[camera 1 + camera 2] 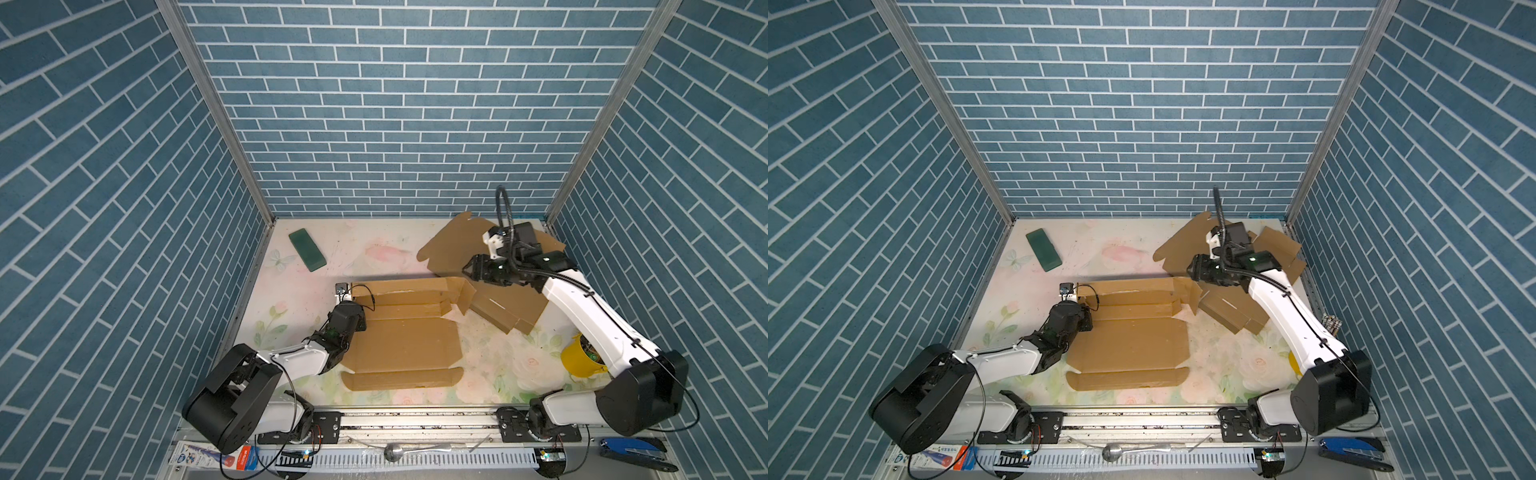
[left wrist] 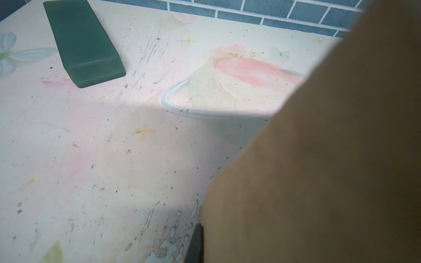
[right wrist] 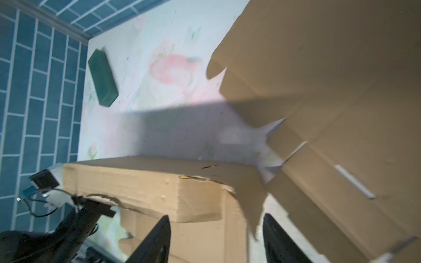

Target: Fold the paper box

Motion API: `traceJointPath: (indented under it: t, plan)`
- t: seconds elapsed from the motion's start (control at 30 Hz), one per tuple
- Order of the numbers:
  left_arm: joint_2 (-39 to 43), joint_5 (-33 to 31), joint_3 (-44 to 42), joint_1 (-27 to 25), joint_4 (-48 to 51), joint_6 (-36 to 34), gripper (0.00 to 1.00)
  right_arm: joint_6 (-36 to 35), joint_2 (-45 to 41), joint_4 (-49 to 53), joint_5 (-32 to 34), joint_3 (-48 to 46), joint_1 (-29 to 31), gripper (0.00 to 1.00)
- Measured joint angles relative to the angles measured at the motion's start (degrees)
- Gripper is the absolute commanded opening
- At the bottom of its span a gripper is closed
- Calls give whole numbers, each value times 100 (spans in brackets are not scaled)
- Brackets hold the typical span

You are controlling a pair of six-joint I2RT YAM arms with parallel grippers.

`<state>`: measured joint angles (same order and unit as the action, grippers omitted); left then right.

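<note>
- Left jaws are closed, pinching the left end of the raised back wall of the paper box [image 1: 403, 345]. In the left wrist view one dark finger [image 2: 196, 241] lies right against brown card that fills much of the picture.
- Right jaws stand apart and grip nothing. The right wrist view shows two dark fingers [image 3: 159, 236] with the pointed corner of the box's end flap [image 3: 248, 205] hanging between them. Whether it touches either finger cannot be told.
- Both top views show the paper box [image 1: 1129, 345] in the middle of the floral worktop [image 1: 374, 249]. Its base panel lies flat, its front flap lies flat toward the near rail, and its back wall stands up along the far edge.
- At the right end of that wall, the end flap [image 1: 465, 297] tilts outward, just below the right jaws.
- Another sheet, the second cardboard blank [image 1: 453, 245], lies unfolded in the back right corner under the right arm, with one edge just beside the end flap.
- Near the back left corner lies a green block [image 1: 307, 250], well apart from the box.
- By the worktop's right edge stands a yellow cup [image 1: 579, 361], partly hidden by the right arm.
</note>
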<state>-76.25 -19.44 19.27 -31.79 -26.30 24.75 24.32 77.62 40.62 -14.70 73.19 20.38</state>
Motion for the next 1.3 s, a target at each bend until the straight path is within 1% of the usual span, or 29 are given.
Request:
traceJointPath:
  t: [0.07,0.17,0.3,0.37,0.43,0.5,0.53,0.57,0.63,0.7,0.83,1.0,1.07,1.17,1.23,1.3]
  plan:
    - [0,9,13,0,28,0,1,-407,-153,-101,114,-129,-63,62]
    - [0,33,61,0,111,-2,1,-931,-184,-345,186,-533,144,61]
    - [-4,68,118,0,210,-7,1,-1467,155,-442,535,-754,420,54]
    - [-4,70,122,0,223,-4,1,-1670,409,-575,737,-754,470,45]
    - [-4,68,131,0,243,-2,0,-1849,629,-695,879,-754,514,28]
    - [-4,66,153,0,286,13,0,-2015,715,-748,935,-763,560,16]
    - [-4,63,181,0,339,26,0,-2116,708,-780,960,-796,632,12]
    - [-4,63,203,0,374,35,0,-2177,673,-835,977,-855,715,9]
    - [-2,46,236,0,461,79,0,-2299,516,-863,1086,-1051,955,7]
    - [-2,17,247,0,490,105,0,-2326,326,-872,1115,-1211,1108,7]
    - [-4,11,317,0,568,98,0,-2249,229,-852,848,-1255,1390,5]
    - [-28,-61,345,4,590,116,0,-1851,345,-962,730,-1239,1637,7]
    - [-66,-83,365,7,590,131,0,-1749,387,-1082,719,-1239,1657,11]
    - [-101,-90,380,11,586,149,0,-1696,457,-1145,673,-1239,1574,26]
    - [-101,-85,385,11,586,146,0,-1696,481,-1104,468,-1239,1364,36]
    - [-101,-66,387,9,586,138,0,-1692,472,-1058,225,-1239,1139,42]
